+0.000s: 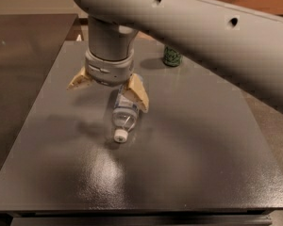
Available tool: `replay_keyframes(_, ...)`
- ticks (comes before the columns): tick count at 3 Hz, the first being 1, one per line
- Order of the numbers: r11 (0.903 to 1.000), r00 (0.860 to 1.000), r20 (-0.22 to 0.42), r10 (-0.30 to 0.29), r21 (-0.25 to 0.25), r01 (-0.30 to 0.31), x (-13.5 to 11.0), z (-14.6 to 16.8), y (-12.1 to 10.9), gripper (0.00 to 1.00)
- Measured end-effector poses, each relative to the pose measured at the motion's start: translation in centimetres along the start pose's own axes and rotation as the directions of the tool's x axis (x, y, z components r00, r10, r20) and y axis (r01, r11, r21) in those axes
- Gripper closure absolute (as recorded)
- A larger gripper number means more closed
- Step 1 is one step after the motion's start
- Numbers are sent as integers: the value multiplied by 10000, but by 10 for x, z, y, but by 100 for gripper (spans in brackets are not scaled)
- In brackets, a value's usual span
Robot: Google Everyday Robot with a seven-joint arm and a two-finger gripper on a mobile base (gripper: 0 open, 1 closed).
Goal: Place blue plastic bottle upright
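Note:
The blue plastic bottle (124,116) lies on its side on the dark grey table (188,164), near the middle. Its white cap (119,135) points toward the camera. My gripper (106,96) hangs from the big grey arm right over the bottle's far end. Its two tan fingers are spread wide: the left finger (78,81) is off to the bottle's left, and the right finger (137,93) is over the bottle's body. The bottle's far end is hidden behind the gripper. I cannot tell whether the right finger touches the bottle.
A green soda can (172,56) stands upright at the back of the table, right of the gripper, partly behind the arm. The arm crosses the upper right of the view. A second dark surface (23,55) lies to the left.

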State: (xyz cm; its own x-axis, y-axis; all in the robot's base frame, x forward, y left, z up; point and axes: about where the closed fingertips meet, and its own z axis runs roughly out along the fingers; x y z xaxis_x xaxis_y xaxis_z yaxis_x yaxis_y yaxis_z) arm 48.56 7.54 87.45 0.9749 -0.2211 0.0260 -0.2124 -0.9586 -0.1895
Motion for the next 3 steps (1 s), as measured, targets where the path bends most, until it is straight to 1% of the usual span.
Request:
replay_keyframes(1, 9991, 9987, -517, -22, -431, -1, 17, 10, 4, 0)
replay_keyframes(2, 9962, 9952, -973, 40, -865, -125, 29, 13, 10, 0)
replay_keyframes(3, 9922, 9935, -1097, 288, -1176, -418, 36, 11, 16, 19)
